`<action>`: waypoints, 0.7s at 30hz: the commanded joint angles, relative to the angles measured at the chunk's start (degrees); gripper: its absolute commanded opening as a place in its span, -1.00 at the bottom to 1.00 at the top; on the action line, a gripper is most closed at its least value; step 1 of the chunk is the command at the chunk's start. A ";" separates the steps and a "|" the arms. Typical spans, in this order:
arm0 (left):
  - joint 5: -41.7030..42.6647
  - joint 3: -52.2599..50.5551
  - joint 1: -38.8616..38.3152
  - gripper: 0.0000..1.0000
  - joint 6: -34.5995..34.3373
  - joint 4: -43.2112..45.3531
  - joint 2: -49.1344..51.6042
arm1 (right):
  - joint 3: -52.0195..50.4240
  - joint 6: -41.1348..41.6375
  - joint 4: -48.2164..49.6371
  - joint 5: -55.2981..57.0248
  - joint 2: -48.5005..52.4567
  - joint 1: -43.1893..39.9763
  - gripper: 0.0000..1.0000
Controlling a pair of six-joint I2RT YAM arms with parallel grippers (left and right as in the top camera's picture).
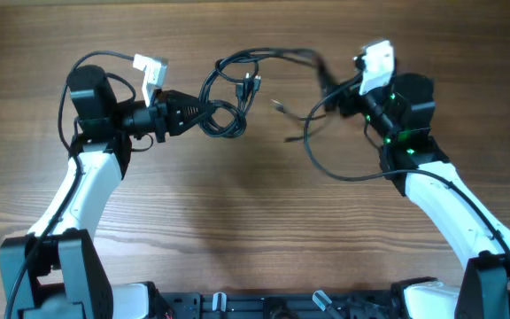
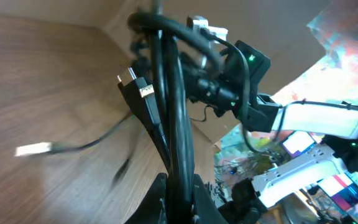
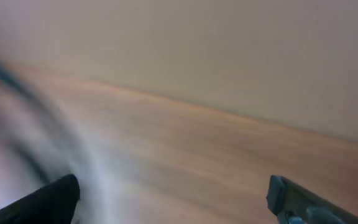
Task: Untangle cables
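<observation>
Where the cables (image 1: 224,111) hung: well above the far middle of the table (image 1: 237,230), as a looped knot at the left gripper (image 1: 189,113), with strands arching across toward the right gripper (image 1: 336,96).
The right arm's own cable: 1 long curve sagged toward the near side, below the right gripper.
Plug ends (image 1: 251,86): at least 2 small ones showed, just right of the knot.
Likely handling: the cords looked thin, light and limp. They would probably flop, drag and tighten on each other rather than hold a shape.
Best hold: probably on the cord just behind a plug, or on 1 free strand beside the knot. The plugs looked hard and would likely snag in a loop.
Left gripper state: the fingers were clamped narrow on several strands, which ran up between them in the left wrist view.
Right gripper state: its fingers (image 3: 51,202) stood wide apart in its own blurred view. A dark streak ran beside 1 of them, and nothing clearly sat between them.
Risk: pulling both ways on the same loop could cinch the knot.
</observation>
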 commanded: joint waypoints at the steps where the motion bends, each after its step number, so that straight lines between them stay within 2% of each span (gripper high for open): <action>1: -4.98 -0.07 0.09 -0.92 1.84 0.79 -0.83 | 0.33 12.46 -0.52 -30.18 0.00 -0.20 0.99; 4: -6.80 -0.07 0.09 -0.92 4.20 0.98 -0.83 | 0.33 20.00 -0.22 -40.13 0.00 -0.20 0.99; 5: -6.75 -0.07 0.07 -0.92 5.44 0.98 -0.83 | 0.33 22.84 0.26 -40.48 0.00 -0.20 1.00; 9: -6.82 -0.07 -2.93 -0.92 10.34 0.90 -0.83 | 0.33 43.30 9.22 -40.52 0.00 -0.17 0.99; 11: -7.67 -0.07 -5.64 -0.92 12.28 0.87 -0.83 | 0.33 49.81 15.08 -42.25 0.00 -0.17 0.99; 14: -14.32 -0.07 -11.61 -0.92 17.86 0.72 -0.81 | 0.33 52.41 22.62 -45.88 0.00 -0.17 1.00; 17: -19.28 -0.07 -14.36 -0.92 18.03 0.48 -0.81 | 0.33 52.43 22.69 -46.84 0.00 -0.17 1.00; 21: -27.78 -0.07 -18.43 -0.92 23.71 -3.96 -0.81 | 0.33 52.15 22.38 -46.53 0.00 1.18 0.99</action>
